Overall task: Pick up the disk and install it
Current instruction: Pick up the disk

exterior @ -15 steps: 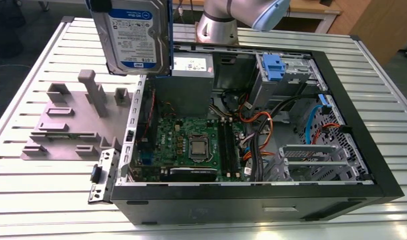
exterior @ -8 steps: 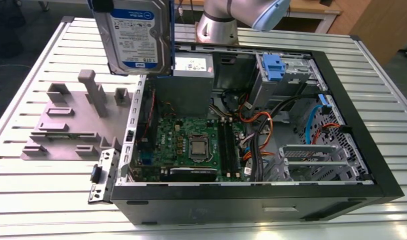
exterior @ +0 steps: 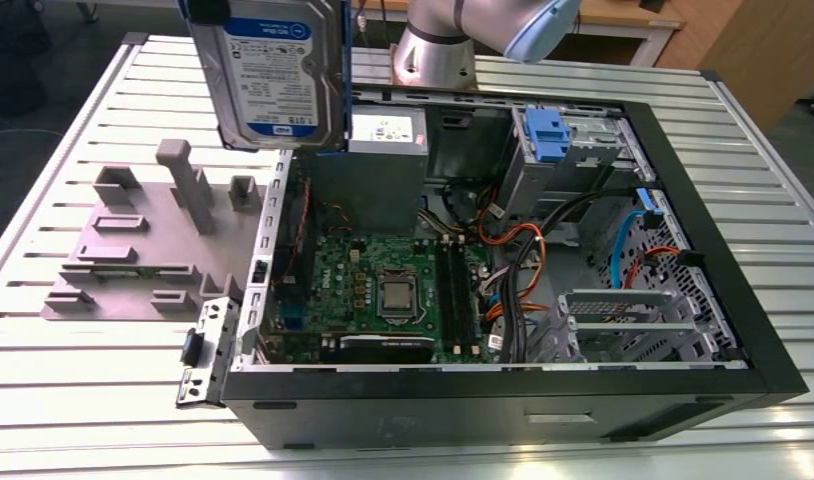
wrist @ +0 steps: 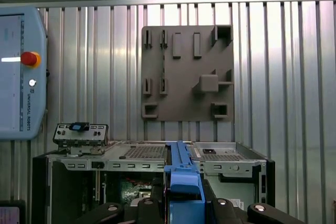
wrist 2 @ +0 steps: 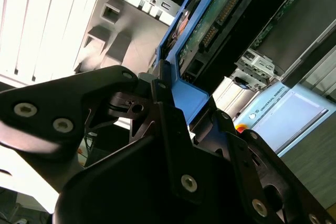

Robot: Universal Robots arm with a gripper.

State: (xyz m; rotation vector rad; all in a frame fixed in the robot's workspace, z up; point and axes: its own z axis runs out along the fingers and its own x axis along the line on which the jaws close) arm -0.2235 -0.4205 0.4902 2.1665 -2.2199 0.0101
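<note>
The disk (exterior: pixel 276 72), a silver drive with a white-and-blue label in a blue carrier frame, hangs upright above the back left corner of the open computer case (exterior: pixel 727 310). In the second wrist view my gripper (wrist 2: pixel 169 94) is shut on the disk's blue carrier (wrist 2: pixel 184 85), with black fingers (wrist 2: pixel 118 85) pressed on either side, and the drive's green circuit board (wrist 2: pixel 218 11) faces the camera. In the first wrist view the blue carrier edge (wrist: pixel 182 179) rises between the black fingertips (wrist: pixel 149 203), above the case's rim.
A grey fixture plate (exterior: pixel 134 245) with upright posts lies at the exterior view's left of the case. Inside the case are the motherboard (exterior: pixel 380 285), cables, and a drive bay with a blue tab (exterior: pixel 546 130). The arm's base (exterior: pixel 431 55) stands behind. A teach pendant (wrist: pixel 20 72) lies on the slatted table.
</note>
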